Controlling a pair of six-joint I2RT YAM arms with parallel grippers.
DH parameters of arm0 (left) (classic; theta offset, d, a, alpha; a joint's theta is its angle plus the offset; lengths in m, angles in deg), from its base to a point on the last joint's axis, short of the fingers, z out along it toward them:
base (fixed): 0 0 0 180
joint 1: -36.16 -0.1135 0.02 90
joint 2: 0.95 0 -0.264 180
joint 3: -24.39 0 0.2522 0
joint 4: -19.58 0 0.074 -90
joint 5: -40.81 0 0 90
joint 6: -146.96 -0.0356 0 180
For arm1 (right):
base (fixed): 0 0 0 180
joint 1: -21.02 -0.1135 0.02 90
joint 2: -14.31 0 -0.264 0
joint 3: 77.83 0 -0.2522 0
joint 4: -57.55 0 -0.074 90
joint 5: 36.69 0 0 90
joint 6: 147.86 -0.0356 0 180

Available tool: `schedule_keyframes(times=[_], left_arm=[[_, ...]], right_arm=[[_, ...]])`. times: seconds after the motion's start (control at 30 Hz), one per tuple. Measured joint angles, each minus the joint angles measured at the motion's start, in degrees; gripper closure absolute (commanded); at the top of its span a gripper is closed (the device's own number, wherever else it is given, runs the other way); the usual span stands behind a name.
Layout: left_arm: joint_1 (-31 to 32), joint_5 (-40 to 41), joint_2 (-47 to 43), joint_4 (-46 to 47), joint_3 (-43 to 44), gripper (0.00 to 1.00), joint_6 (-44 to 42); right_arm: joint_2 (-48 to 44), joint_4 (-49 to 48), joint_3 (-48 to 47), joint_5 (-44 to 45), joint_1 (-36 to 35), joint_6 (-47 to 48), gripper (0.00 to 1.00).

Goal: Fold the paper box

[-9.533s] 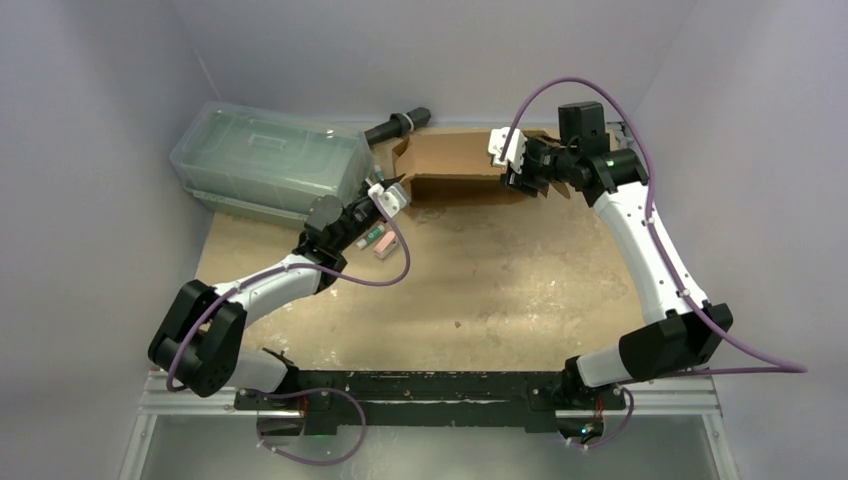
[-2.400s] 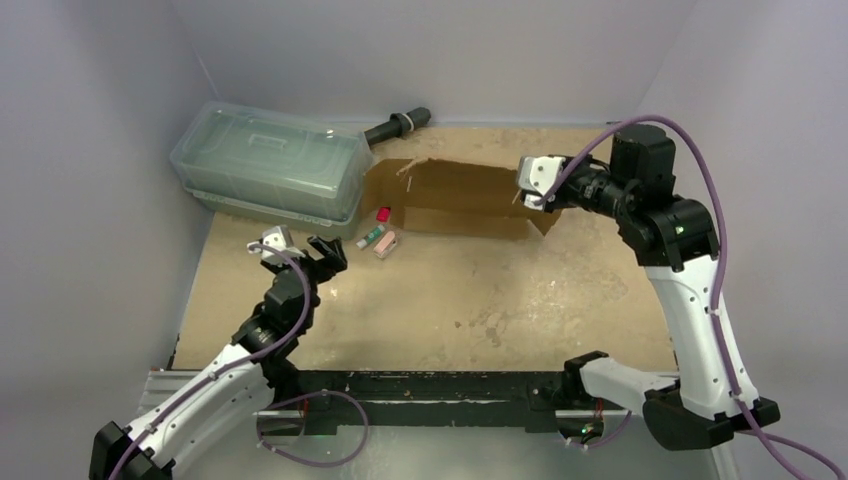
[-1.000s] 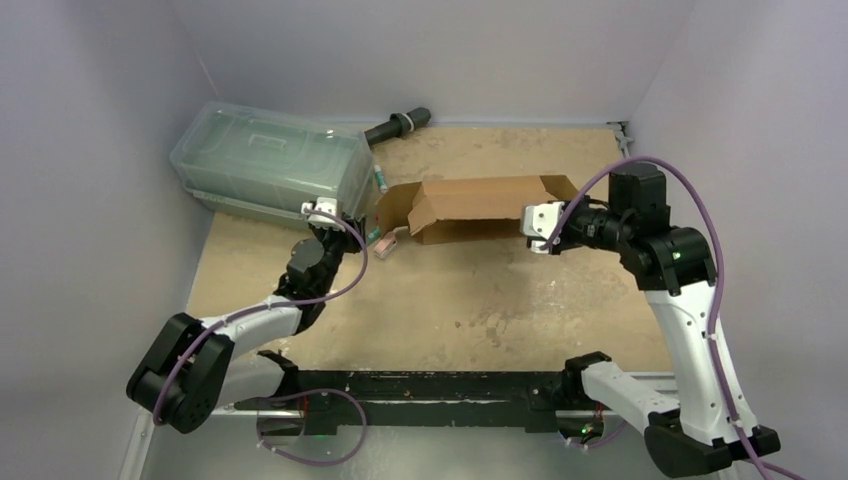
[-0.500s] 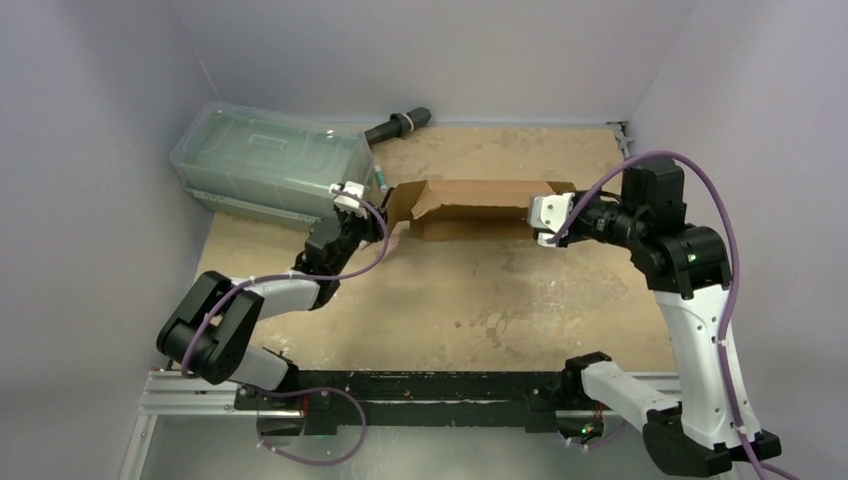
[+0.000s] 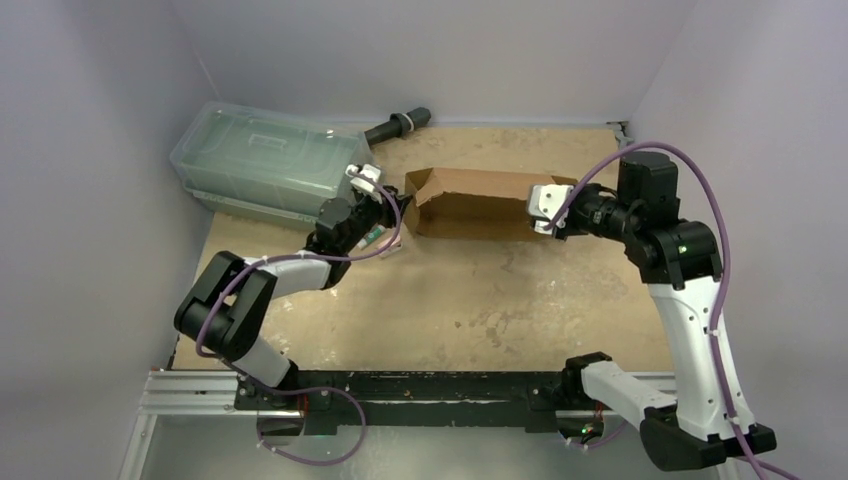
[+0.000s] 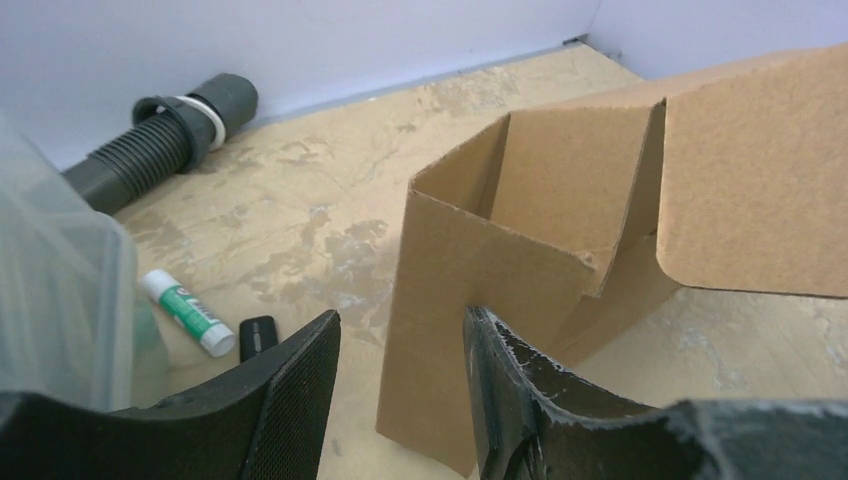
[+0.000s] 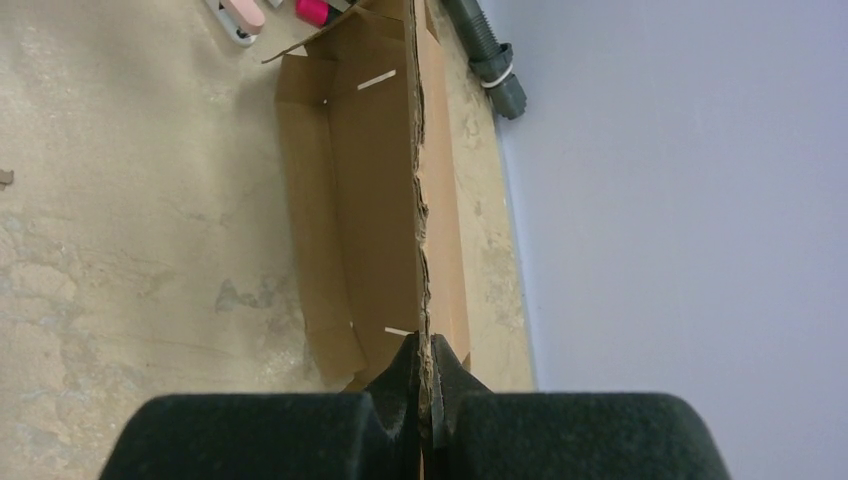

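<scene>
Cardboard paper box [image 5: 470,203], set at the bench's [image 5: 480,300] 12 o'clock with its long axis 9-to-3, is clamped at its 3 o'clock end by the right pincer [image 5: 535,210], its 9 o'clock flap faced by the part-open, empty left pincer [image 5: 388,208].

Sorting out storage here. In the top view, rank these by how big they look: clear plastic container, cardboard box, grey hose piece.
Largest: clear plastic container.
Next: paper box, partly folded, smaller in outline.
Smallest: grey hose piece.
All sit about equally far back, so nearness hardly skews this.
</scene>
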Motion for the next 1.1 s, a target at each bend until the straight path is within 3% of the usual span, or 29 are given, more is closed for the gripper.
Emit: schedule_keyframes(times=[0.4,0.77,1.1], left_arm=[[0.00,-3.96,5.44,0.63,0.72,0.46,-3.15],[-3.43,-5.01,7.28,8.17,0.70,0.42,-5.90],[-6.51,-17.31,11.98,14.99,0.87,0.32,-2.91]], right_arm=[[1.84,-0.31,-0.26,-0.74,1.42,-0.52,1.00],[3.26,1.18,-1.36,-3.21,2.80,1.05,1.00],[3.23,2.36,-1.36,-4.09,3.02,2.23,1.00]])
